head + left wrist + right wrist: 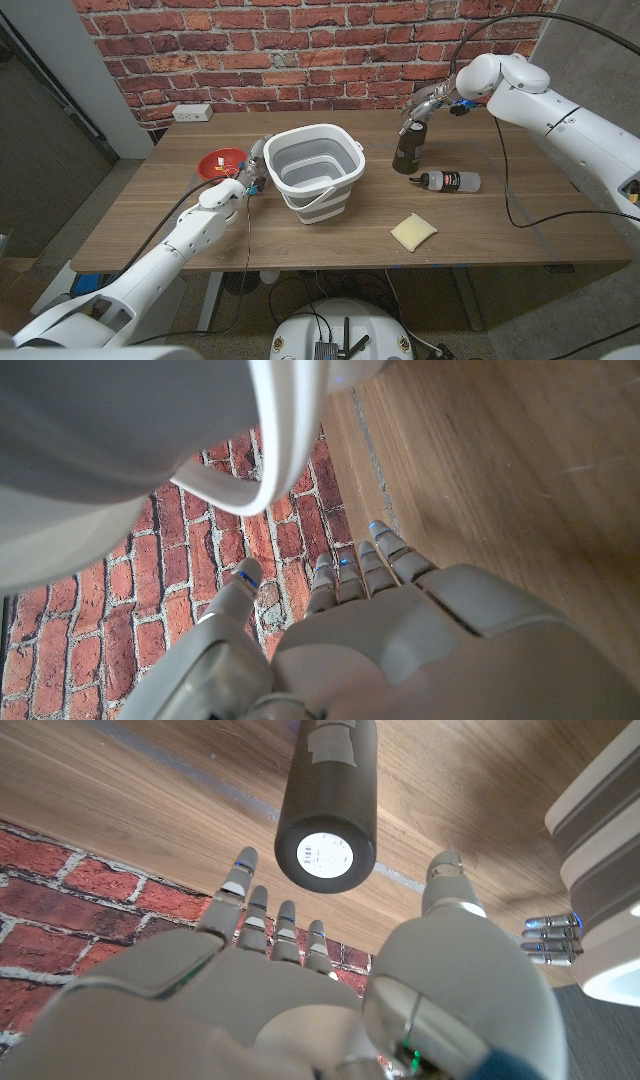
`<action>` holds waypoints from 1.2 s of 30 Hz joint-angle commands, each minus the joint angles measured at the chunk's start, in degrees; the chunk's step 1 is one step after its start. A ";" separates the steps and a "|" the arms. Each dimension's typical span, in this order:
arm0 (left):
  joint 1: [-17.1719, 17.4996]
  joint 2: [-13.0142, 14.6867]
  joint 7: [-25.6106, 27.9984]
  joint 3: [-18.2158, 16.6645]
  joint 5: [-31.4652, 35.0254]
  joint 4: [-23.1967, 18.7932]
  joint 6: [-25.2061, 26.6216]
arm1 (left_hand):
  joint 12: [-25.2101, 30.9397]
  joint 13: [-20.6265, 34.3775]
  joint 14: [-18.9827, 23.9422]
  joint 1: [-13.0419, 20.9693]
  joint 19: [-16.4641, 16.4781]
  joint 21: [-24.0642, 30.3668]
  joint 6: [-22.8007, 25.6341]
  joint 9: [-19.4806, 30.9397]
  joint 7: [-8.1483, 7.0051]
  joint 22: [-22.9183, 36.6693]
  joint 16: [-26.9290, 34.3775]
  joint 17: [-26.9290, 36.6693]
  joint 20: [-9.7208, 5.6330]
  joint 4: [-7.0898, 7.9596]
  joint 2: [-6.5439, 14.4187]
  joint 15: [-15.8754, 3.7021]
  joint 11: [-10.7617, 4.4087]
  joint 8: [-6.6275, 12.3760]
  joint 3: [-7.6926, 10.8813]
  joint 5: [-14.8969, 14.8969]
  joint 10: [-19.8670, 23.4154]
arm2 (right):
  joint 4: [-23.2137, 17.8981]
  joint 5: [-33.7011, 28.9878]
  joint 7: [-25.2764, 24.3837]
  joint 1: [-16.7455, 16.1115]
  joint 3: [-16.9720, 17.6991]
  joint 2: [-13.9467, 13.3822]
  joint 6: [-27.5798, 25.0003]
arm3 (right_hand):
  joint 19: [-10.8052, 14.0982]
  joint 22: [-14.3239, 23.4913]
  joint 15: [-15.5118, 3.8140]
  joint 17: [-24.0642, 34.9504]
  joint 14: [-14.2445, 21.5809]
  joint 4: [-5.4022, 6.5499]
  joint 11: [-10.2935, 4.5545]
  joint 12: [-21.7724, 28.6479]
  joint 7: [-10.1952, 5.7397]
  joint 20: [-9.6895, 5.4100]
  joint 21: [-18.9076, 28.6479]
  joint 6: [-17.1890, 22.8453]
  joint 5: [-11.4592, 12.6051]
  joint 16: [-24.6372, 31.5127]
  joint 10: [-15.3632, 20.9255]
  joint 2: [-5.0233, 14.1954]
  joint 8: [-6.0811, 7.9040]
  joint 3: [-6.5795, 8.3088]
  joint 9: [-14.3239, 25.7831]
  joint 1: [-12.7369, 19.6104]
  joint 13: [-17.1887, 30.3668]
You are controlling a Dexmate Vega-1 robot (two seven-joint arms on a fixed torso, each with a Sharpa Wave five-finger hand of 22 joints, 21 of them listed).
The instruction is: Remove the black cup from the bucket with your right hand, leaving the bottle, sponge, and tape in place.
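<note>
The black cup point(409, 148) stands upside down on the wooden surface point(200, 240), outside the white bucket point(314, 166), at about three o'clock from it and clear of its wall. The right robot hand point(432, 103) hovers just over the cup with fingers spread apart, holding nothing; the right wrist view shows the cup point(327, 805) between thumb and fingers untouched. A bottle point(450, 181) lies on its side at about five o'clock from the cup, and a yellow sponge point(413, 232) lies nearer the front edge. The left robot hand point(250, 178) is at the bucket's nine o'clock side, fingers straight, gripping nothing. A red bowl point(221, 161) sits beyond it.
</note>
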 commanded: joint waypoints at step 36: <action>-0.95 -0.98 1.91 -0.43 2.14 0.07 -3.25 | 0.04 0.17 0.27 0.09 0.32 0.10 1.15 0.30 0.33 0.22 -0.12 -0.03 -2.38 -0.47 3.19 -0.32 -0.06 0.35 0.71 -0.08 0.99 | 5.16 39.60 -28.95 -22.44 19.73 -5.27 13.27 | -8.81 -0.23 -1.73 -2.48 -3.65 0.86 -3.87 -0.10 -0.09 -4.51 -0.80 1.93 0.25 -2.08 0.44 0.98 -0.24 -1.46 -0.32 -4.51 -4.34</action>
